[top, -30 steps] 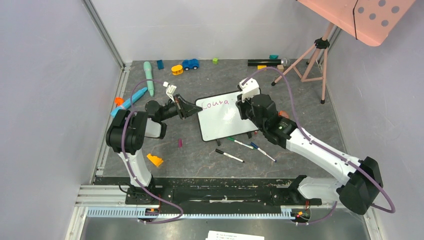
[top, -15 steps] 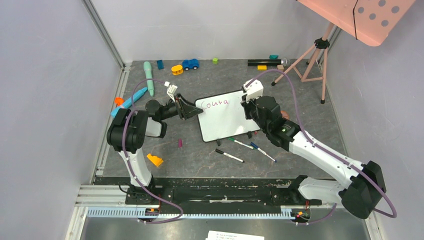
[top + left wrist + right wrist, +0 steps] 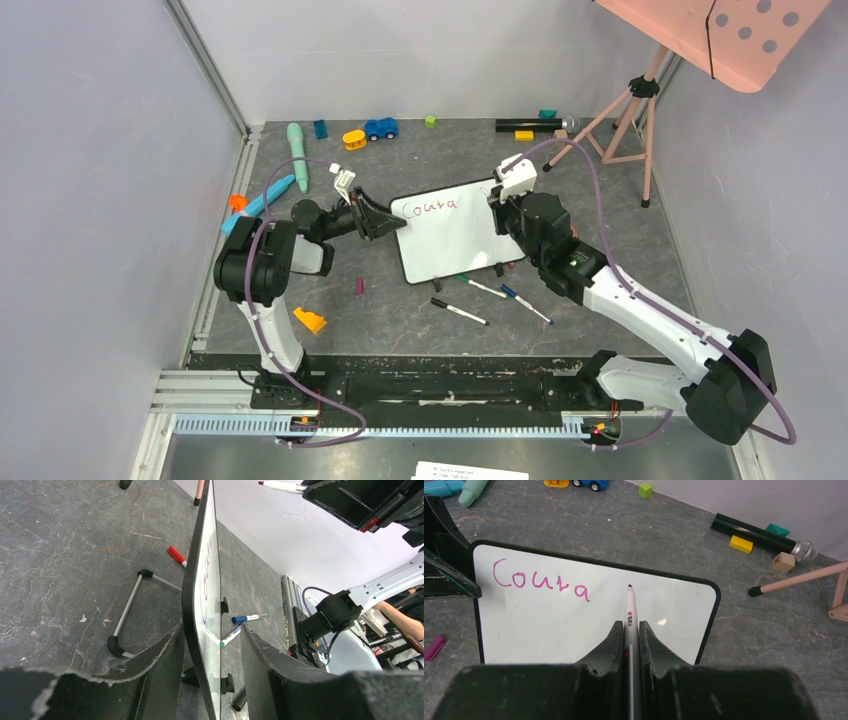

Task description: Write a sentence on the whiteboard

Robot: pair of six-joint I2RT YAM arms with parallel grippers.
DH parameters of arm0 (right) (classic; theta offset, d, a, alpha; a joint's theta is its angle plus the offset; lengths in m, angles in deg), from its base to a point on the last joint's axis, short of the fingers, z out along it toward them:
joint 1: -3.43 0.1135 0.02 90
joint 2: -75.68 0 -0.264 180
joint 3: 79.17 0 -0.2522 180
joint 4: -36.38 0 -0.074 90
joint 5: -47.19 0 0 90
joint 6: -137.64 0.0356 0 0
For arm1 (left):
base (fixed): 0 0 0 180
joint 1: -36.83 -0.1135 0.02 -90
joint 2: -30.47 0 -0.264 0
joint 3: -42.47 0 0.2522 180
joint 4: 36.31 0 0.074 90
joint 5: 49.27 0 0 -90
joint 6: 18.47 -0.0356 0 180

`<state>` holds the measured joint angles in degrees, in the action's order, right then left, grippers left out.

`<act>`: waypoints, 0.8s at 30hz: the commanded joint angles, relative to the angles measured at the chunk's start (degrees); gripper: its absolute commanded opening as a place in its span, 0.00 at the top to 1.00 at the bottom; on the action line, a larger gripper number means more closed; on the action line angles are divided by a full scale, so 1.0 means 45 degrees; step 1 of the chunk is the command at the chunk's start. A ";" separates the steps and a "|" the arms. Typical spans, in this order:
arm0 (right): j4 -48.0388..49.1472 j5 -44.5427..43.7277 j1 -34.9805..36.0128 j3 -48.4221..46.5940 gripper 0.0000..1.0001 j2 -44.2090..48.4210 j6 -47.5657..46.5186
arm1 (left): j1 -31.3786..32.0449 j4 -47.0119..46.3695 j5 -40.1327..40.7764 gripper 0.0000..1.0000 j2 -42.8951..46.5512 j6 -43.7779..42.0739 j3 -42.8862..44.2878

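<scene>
Right hand (image 3: 629, 626) tight around marker (image 3: 629, 605) over whiteboard (image 3: 549, 625)

Top view: high, looking down, wide. Wrist views: close, low, from opposite sides. All share whiteboard (image 3: 450, 240).

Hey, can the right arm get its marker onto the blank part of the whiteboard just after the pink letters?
Probably yes. The right pincer holds the marker with its tip apparently over the bare whiteboard, just right of the pink letters, and nothing lies between them.
</scene>
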<state>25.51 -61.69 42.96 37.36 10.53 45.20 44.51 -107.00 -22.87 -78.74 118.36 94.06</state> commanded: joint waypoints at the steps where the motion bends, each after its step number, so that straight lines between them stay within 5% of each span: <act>1: 0.0606 -0.0050 -0.0110 0.0225 1.00 0.0627 -0.0064 | 0.0011 -0.1059 -0.0263 0.48 0.0001 -0.0036 -0.0023; 12: 0.0618 -0.0056 -0.0188 0.0518 1.00 0.0827 0.0091 | 0.0011 -0.1059 -0.0324 0.54 -0.0040 -0.0404 -0.0225; 24: 0.0684 -0.0026 -0.0231 0.0736 1.00 0.0852 0.0190 | 0.0363 -0.1060 -0.1119 0.48 -0.0685 0.0046 0.0573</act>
<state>26.10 -61.73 42.20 40.33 13.15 45.59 45.84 -107.02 -25.62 -80.60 118.33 94.19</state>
